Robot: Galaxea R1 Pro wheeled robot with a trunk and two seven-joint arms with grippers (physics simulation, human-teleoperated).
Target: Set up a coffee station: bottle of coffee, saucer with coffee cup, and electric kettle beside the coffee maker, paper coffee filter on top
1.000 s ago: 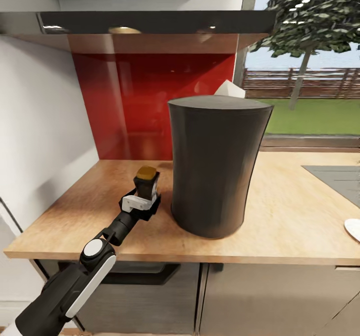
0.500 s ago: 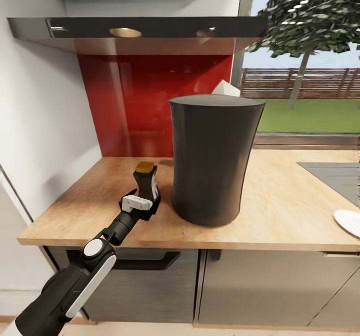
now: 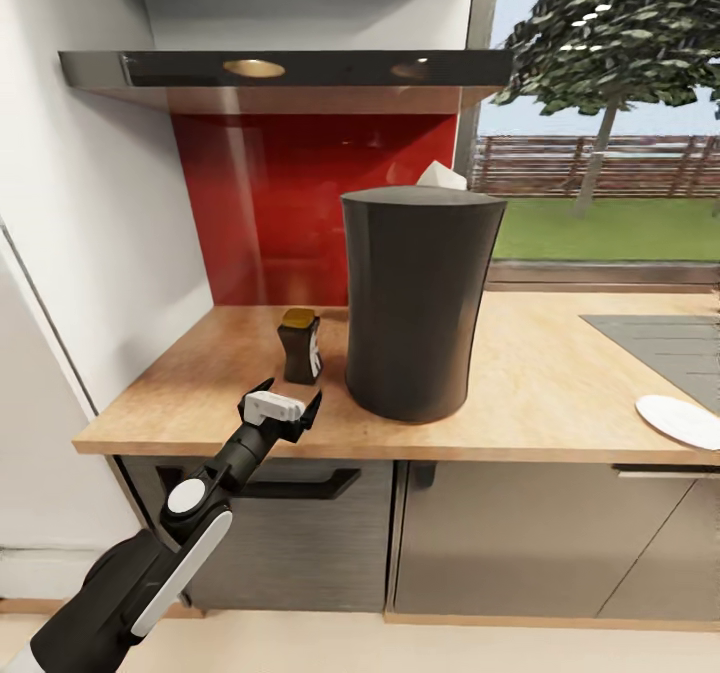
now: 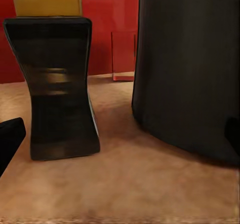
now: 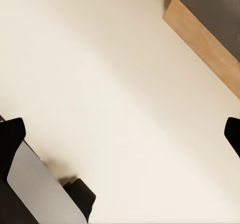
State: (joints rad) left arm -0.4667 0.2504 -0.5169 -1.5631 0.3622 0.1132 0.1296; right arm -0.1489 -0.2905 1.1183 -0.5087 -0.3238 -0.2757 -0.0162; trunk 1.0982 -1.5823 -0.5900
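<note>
At the desk's front edge, the left gripper is seen spread wide, drawn back from the bottle of coffee, now released just beyond it, upright beside the coffee maker, whose top bears the paper coffee filter.

Released the small dark-brown jar with golden-tan lid upright on the beige wood-look countertop beside the dark-grey tower coffee maker; left gripper backed off, jaws apart; camera pulled back.
</note>
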